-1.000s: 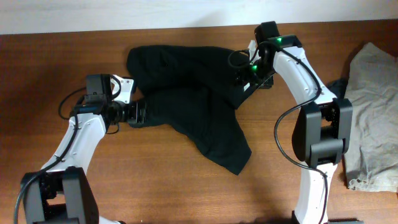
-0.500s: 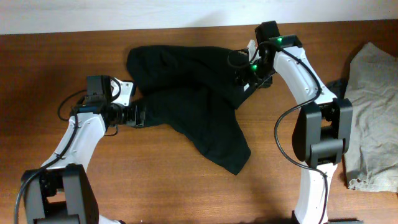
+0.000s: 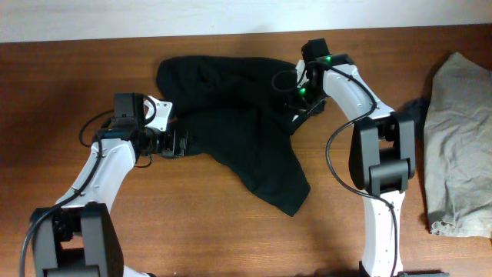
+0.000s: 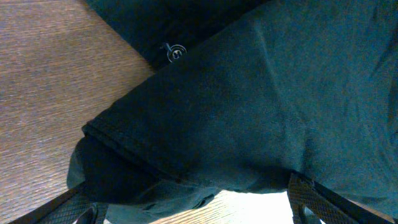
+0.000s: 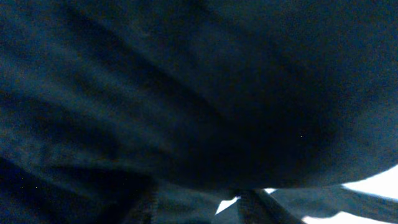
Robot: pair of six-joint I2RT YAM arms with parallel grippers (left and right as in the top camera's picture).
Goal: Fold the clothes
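A brown wooden table (image 3: pixel 192 238) stands before a white wall (image 3: pixel 154 15). You have one pair of black shorts (image 3: pixel 246 131), lying spread out near the middle of the far edge, and one grey cloth (image 3: pixel 461 138) at the right edge. The shorts carry one small, light, round mark (image 4: pixel 174 52); it is too small to read. Your left gripper (image 3: pixel 181 144) is at the shorts' left hem, its jaws wide apart and empty. Your right gripper (image 3: pixel 296 106) is on the shorts' right side. Dark fabric fills its camera, so I cannot tell if it grips.

shorts (image 3: pixel 231 131) black | table (image 3: pixel 192 231) brown woodgrain | cloth (image 3: pixel 461 146) pale grey, perhaps beige
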